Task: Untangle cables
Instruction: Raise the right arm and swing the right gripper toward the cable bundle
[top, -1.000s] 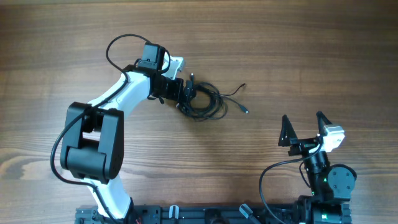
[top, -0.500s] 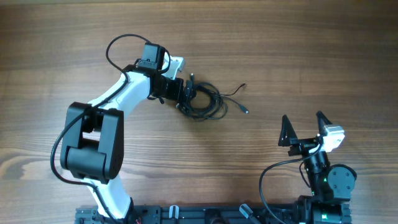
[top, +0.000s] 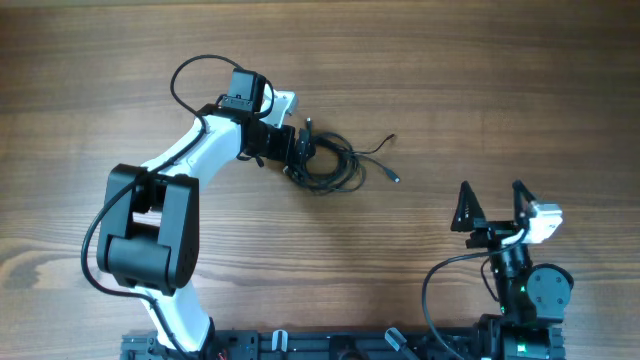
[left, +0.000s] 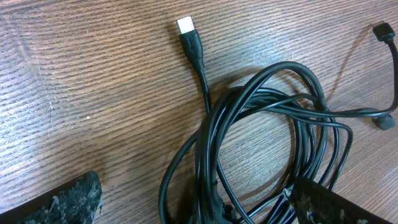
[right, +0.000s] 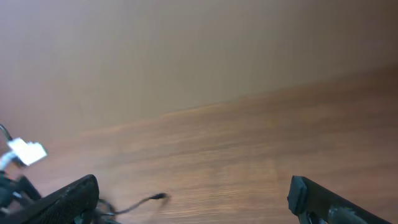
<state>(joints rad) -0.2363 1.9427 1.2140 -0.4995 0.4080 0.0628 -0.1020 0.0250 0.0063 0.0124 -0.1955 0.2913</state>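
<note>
Cables (top: 328, 165): tangled coil near the centre of the table (top: 480, 80). Light, limp, probably slippery, so loops will drag together. Best hold: stiff silver-tipped plug (left: 186, 28) at coil's 11 o'clock. Left gripper (top: 299, 152) jaws apart, straddling coil's 9 o'clock edge. Right gripper (top: 492, 205) agape, well apart toward 3 o'clock.

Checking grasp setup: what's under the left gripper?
Cables coiled on the table, between the fingers of the open left gripper; a silver plug sticks out. The coil's near edge is covered by one finger.
</note>
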